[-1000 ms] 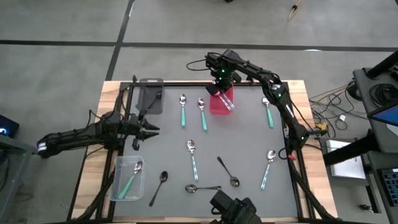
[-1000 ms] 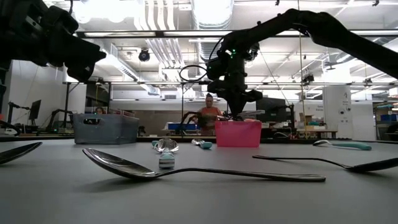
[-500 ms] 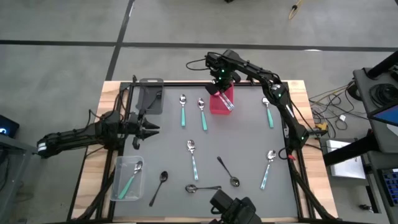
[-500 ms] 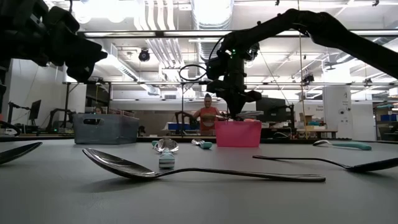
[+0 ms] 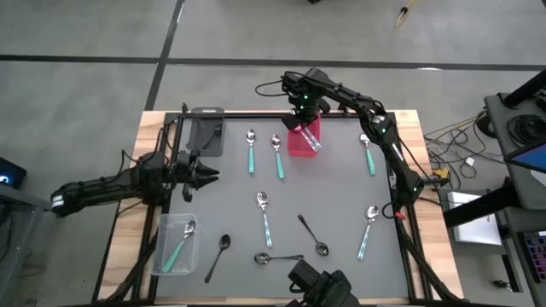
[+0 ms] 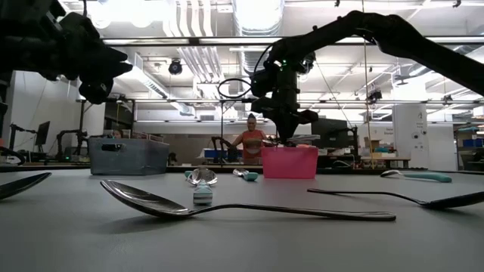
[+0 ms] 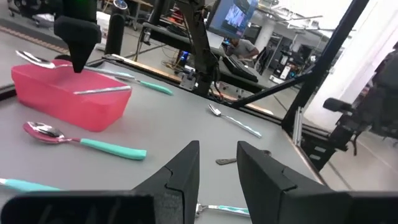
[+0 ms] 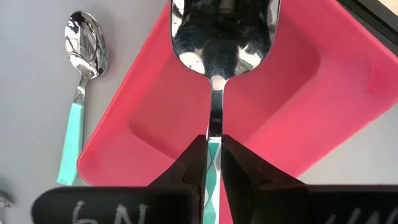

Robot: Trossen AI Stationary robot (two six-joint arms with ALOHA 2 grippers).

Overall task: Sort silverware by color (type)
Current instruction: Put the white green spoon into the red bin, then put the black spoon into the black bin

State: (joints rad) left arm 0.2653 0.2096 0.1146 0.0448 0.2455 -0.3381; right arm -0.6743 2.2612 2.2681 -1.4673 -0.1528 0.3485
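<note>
My right gripper (image 5: 300, 112) hangs over the red bin (image 5: 299, 143) at the table's far side, shut on a teal-handled spoon (image 8: 224, 37), whose free end (image 5: 313, 143) reaches out over the bin. My left gripper (image 5: 207, 175) waits level above the table's left side, open, with nothing between its fingers (image 7: 186, 171). Teal-handled spoons (image 5: 251, 150) (image 5: 278, 156) (image 5: 368, 153) (image 5: 264, 215) (image 5: 367, 230) and dark spoons (image 5: 219, 252) (image 5: 312, 234) (image 5: 277, 257) lie flat on the grey mat. My right gripper pinches the spoon between its two fingers where the teal handle starts, just behind the metal neck (image 8: 213, 144). The fingers come from above, pointing down, and lie across the spoon. The spoon sits about level (image 6: 308, 136), bowl forward, clear above the red bin.
A grey bin (image 5: 206, 132) stands at the far left. A clear bin (image 5: 164, 256) at the near left holds a teal-handled spoon (image 5: 179, 247). A person (image 6: 251, 140) stands in the room beyond the table. Open mat lies between the spoons at the middle.
My left gripper has rolled a little about its own pointing line while staying in place. The right gripper and its spoon have kept still over the red bin.
</note>
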